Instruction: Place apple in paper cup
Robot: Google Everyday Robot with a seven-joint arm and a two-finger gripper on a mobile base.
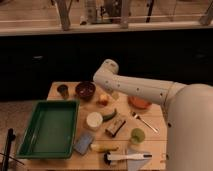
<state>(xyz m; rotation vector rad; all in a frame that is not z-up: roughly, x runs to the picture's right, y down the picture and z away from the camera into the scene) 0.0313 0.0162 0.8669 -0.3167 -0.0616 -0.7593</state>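
Camera view shows the end effector (113,94) well above the tabletop (52,95), apart or together I cannot tell, with the apple (103,98) below it, so reaching-to-grasp seems in hand; next it must clamp the apple and carry it to the paper cup (93,120) nearby.

Matt pale wooden bench (54,91). Smooth white-shelled arm (145,90), its end effector (114,95) raised above the glossy apple (103,99). Matt white paper cup (93,120). Smooth green plastic tray (47,104). Shiny metal fork (145,122).

Three cups (93,120) (137,135) (62,90), one apple (103,99), one hand (113,94) above apple.
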